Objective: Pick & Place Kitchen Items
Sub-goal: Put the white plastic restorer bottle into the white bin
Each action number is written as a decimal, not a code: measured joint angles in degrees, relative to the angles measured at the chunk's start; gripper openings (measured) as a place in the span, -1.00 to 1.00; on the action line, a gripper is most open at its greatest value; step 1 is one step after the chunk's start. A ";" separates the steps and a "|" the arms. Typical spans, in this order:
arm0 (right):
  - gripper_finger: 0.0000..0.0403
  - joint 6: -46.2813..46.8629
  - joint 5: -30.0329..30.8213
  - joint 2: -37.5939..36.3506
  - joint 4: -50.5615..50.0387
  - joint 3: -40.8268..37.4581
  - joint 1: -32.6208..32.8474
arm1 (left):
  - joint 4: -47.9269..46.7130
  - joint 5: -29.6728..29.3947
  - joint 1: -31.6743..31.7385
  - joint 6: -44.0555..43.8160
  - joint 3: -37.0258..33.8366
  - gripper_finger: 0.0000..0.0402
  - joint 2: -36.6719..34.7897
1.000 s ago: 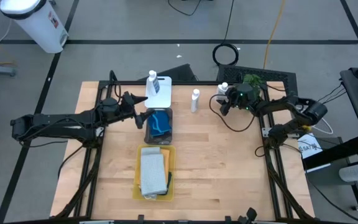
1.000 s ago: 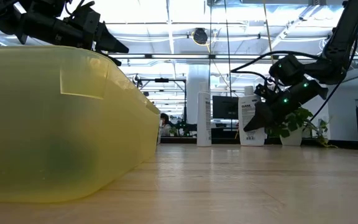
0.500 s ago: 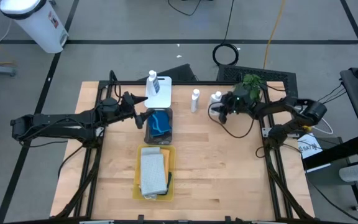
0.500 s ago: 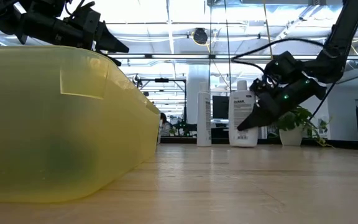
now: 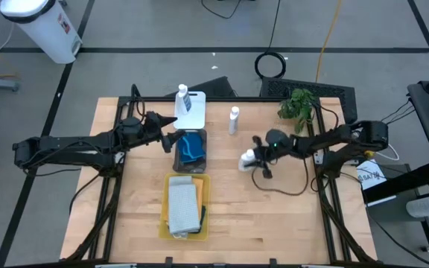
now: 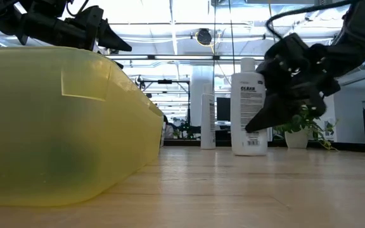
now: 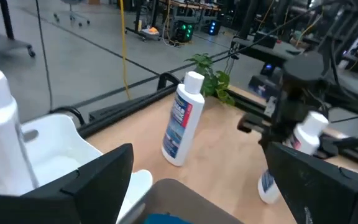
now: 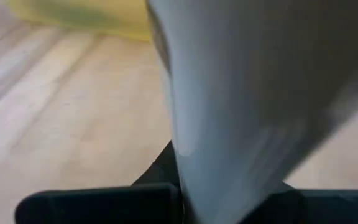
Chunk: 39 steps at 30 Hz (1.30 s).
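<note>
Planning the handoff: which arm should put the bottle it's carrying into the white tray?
Right. The right gripper is shut on the bottle, mid-table. The left gripper hovers open by the white tray, holding nothing.

Three white bottles (image 5: pixel 247 158) (image 5: pixel 234 120) (image 5: pixel 182 97) — three trays (image 5: pixel 206 187) (image 5: pixel 202 141) (image 5: pixel 196 113) — one plant (image 5: pixel 298 102).

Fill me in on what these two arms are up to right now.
The right tool is shut on a white bottle and has carried it from near the plant out over the middle of the table. The left tool hangs open above the grey tray with a blue cloth. One more bottle stands on the table, another on the white tray. Other cloths lie in the yellow tray.
</note>
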 joint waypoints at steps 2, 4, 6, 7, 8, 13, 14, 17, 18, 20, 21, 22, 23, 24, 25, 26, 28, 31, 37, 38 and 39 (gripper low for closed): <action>-0.81 -0.19 1.36 0.00 1.12 -0.04 2.82 | -0.36 0.93 0.00 -2.11 0.00 0.87 0.00; -0.79 -0.28 4.98 0.01 2.24 -0.04 5.15 | -0.58 2.04 -0.02 -3.52 0.00 0.88 0.02; -0.79 -0.34 8.89 0.02 2.91 -0.04 6.49 | -0.25 3.56 -0.06 -4.63 0.02 0.90 0.96; -0.79 -0.34 10.43 0.02 3.05 -0.04 6.88 | -0.17 4.55 -0.16 -5.52 0.04 0.91 1.59; -0.80 -0.38 11.44 0.02 3.06 -0.04 6.95 | -0.51 5.17 -0.40 -6.21 0.04 0.91 2.13; -0.81 0.97 12.06 0.02 3.21 -0.04 5.77 | 2.42 6.41 -1.25 -6.92 0.04 0.91 6.35; -0.81 1.23 12.04 0.02 3.19 -0.04 5.62 | 3.04 6.35 -1.25 -6.92 0.04 0.91 7.30; -0.80 2.31 12.06 0.02 3.09 -0.04 5.57 | 6.38 6.34 -1.24 -7.85 0.04 0.89 9.74; -0.80 2.32 12.08 0.02 3.13 -0.04 5.59 | 7.21 7.07 -1.25 -8.02 0.04 0.88 10.47; -0.80 2.39 12.07 0.02 3.12 -0.04 5.59 | 9.22 10.48 -1.27 -8.08 0.33 0.87 12.33; -0.80 2.41 12.08 0.02 3.12 -0.04 5.59 | 9.94 12.59 -1.53 -8.03 0.92 0.86 13.32; -0.80 2.41 12.08 0.02 3.12 -0.04 5.59 | 10.39 14.35 -1.94 -8.01 1.65 0.85 14.16; -0.80 2.41 12.06 0.02 3.12 -0.04 5.59 | 10.38 15.31 -2.51 -7.91 2.54 0.84 14.93; -0.80 2.41 12.06 0.02 3.12 -0.04 5.59 | 10.30 15.40 -3.28 -7.31 3.75 0.83 15.97; -0.80 2.41 12.07 0.02 3.12 -0.04 5.59 | 10.28 15.17 -4.24 -6.51 5.14 0.82 17.23; -0.80 2.41 12.06 0.02 3.15 -0.04 5.59 | 10.00 14.61 -5.18 -5.52 6.52 0.81 18.59; -0.80 2.41 12.06 0.02 3.20 -0.04 5.59 | 7.73 13.36 -7.32 -3.62 9.99 0.80 21.66; -0.80 2.70 12.07 0.02 3.41 -0.09 5.59 | 4.41 11.60 -10.25 -0.96 16.76 0.80 27.02; -0.80 4.09 12.06 0.04 3.42 -0.09 5.59 | -0.09 8.48 -14.67 5.71 29.71 0.77 37.84; -0.80 4.09 12.06 0.04 3.41 -0.09 5.59 | -0.21 8.47 -15.22 6.75 31.47 0.76 39.44; -0.80 4.07 12.06 0.04 3.43 -0.09 5.59 | -0.20 8.50 -15.76 7.64 33.09 0.75 40.98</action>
